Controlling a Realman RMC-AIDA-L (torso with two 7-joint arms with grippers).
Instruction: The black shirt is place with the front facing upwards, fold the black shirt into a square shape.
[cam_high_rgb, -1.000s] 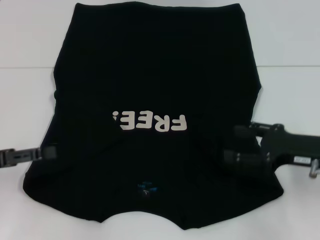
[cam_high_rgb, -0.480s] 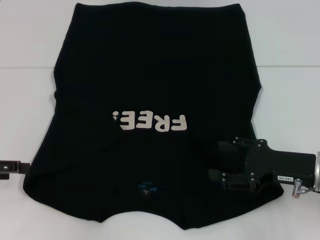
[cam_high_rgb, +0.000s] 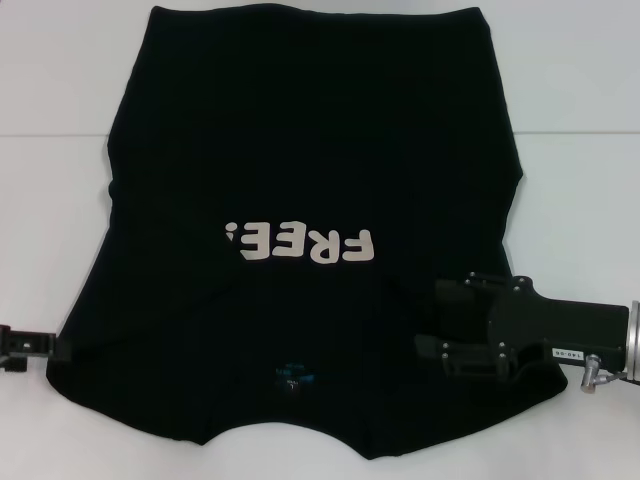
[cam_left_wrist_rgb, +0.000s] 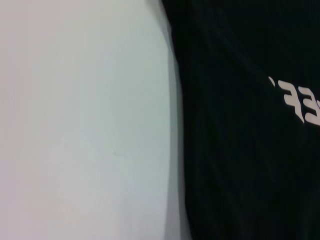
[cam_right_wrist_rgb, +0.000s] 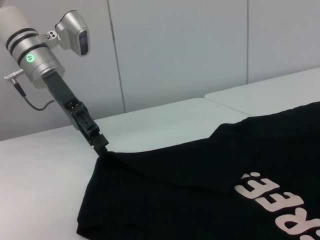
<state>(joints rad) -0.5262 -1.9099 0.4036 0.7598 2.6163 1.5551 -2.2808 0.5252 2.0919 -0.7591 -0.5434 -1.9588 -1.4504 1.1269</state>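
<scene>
The black shirt (cam_high_rgb: 310, 200) lies flat on the white bench (cam_high_rgb: 580, 180), front up, with the white "FREE!" letters (cam_high_rgb: 300, 243) showing and the neck nearest the robot. The left pincer (cam_right_wrist_rgb: 102, 145) touches the shirt's left edge near the sleeve; I cannot tell if it is pinching. The right pincer (cam_high_rgb: 450, 330) hovers over the shirt's right side near the neck; it is open.

Black shirt (cam_high_rgb: 310, 200) collar end lay just above head view's lower edge. Right pincer (cam_high_rgb: 440, 330) fingertips merged with black cloth, jaws open. Left pincer (cam_right_wrist_rgb: 102, 147) tip met shirt edge, grip undiscernible.
</scene>
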